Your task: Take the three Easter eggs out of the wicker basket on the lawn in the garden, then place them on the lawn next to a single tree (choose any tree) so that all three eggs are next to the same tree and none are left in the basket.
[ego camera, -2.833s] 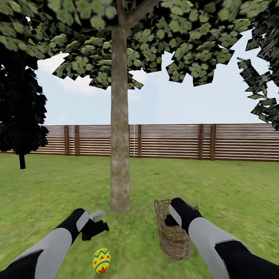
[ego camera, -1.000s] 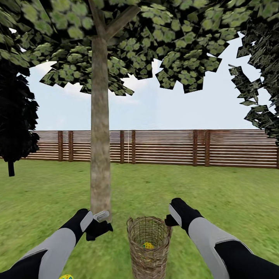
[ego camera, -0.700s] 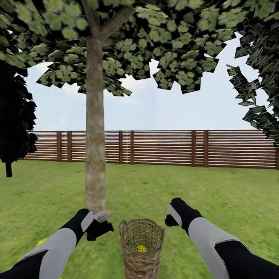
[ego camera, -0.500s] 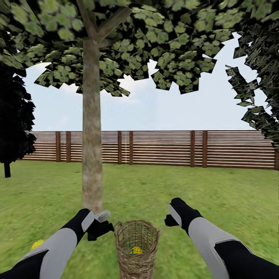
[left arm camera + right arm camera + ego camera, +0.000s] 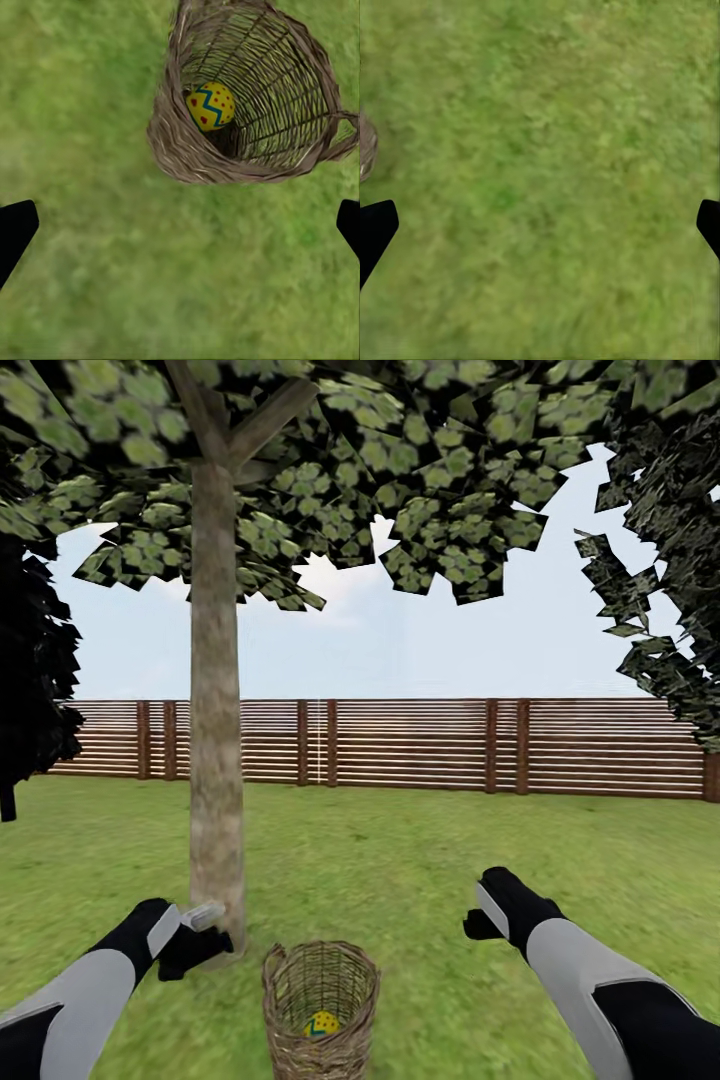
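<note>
The wicker basket (image 5: 285,1022) stands on the lawn (image 5: 420,870) just right of the tree (image 5: 216,760) with the grey-brown trunk. One Easter egg (image 5: 322,1023), yellow with red dots and a teal zigzag, lies inside it. The left wrist view looks into the basket (image 5: 172,142) at that egg (image 5: 210,105). My left gripper (image 5: 205,932) hangs open left of the basket, by the trunk's foot. My right gripper (image 5: 478,922) hangs open over bare grass to the basket's right. In both wrist views the black fingertips (image 5: 15,232) (image 5: 375,229) stand far apart.
A brown slat fence (image 5: 420,745) closes the garden behind the tree. A dark near-black tree (image 5: 30,680) stands at the far left, and dark foliage (image 5: 680,610) hangs at the right. Open grass stretches between me and the fence. The basket's edge (image 5: 364,150) borders the right wrist view.
The camera has moved, so tree and basket sit further left and lower in the picture. Both arms have spread apart. The egg on the grass at the left is now hidden behind my left arm.
</note>
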